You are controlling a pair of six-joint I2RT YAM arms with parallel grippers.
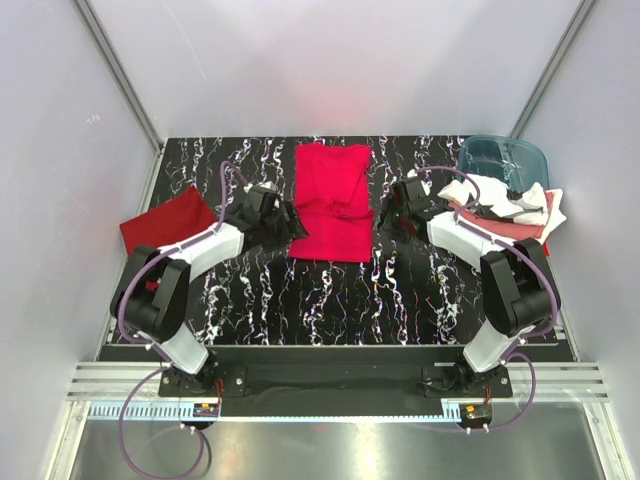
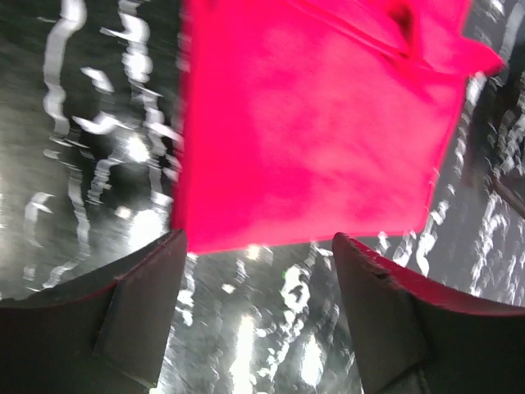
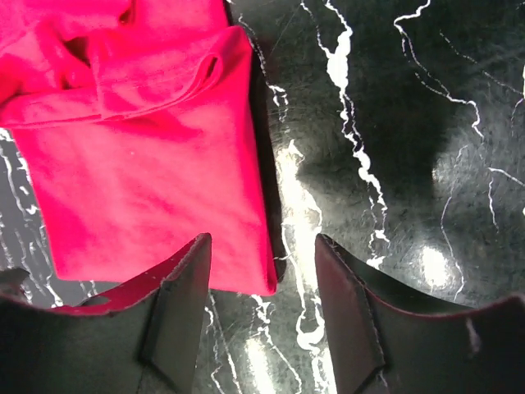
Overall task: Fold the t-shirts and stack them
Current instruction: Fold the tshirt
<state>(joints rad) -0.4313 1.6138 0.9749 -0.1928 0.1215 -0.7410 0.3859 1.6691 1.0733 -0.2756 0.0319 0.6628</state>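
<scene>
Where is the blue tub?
In the top view, the blue tub sits at the table's far right corner, just behind the pile of shirts.

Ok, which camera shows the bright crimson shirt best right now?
Top external: the whole crimson shirt shows there, with all its edges in frame. The left wrist view shows only one part of it with a corner, and it is blurred. The right wrist view is sharper but shows only a corner and a rumpled fold.

Passage: table [image 1: 330, 300] nearside; tub [image 1: 500, 158], t-shirt pile [image 1: 525, 205] block right.
</scene>
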